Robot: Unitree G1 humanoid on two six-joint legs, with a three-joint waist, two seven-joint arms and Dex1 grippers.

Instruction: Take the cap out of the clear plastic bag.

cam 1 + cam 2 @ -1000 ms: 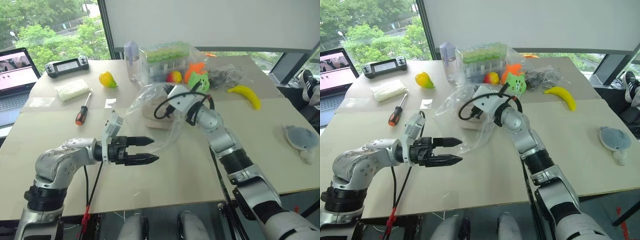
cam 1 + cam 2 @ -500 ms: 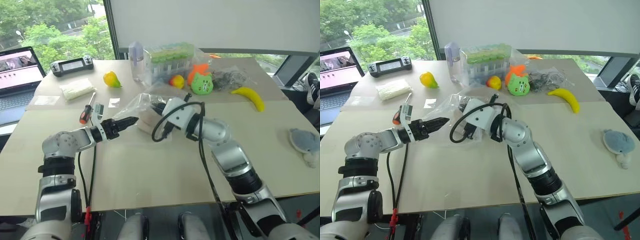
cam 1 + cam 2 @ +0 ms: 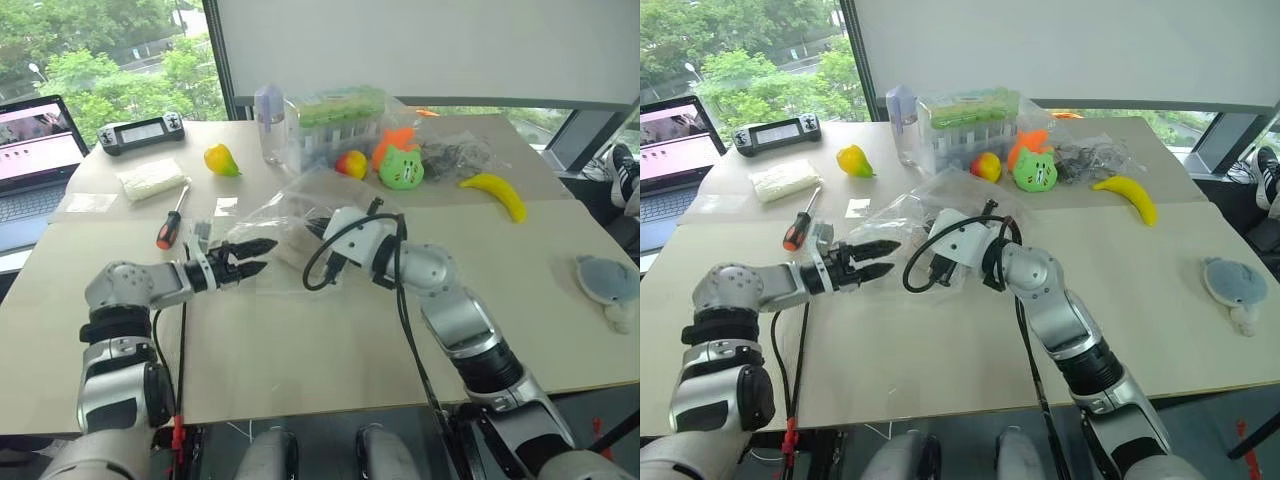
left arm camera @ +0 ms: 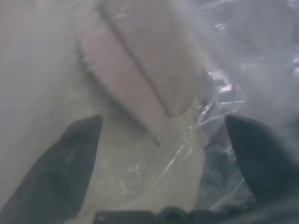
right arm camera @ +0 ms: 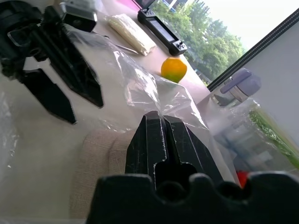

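Large crinkly clear plastic bag [image 3: 300,215] lies mid-table on the light wooden tabletop [image 3: 300,340], with the soft beige-grey fabric cap [image 5: 100,163] inside it. Right gripper [image 5: 161,126] is clenched, pinching a fold of the bag film just above the cap and holding it raised. Left gripper [image 3: 250,257] has its black fingers [image 4: 60,172] spread wide at the bag's open side, pointing in at the cap, nothing grasped. Behind: orange-handled screwdriver [image 3: 167,226], yellow banana [image 3: 492,192], green plush toy [image 3: 401,167].
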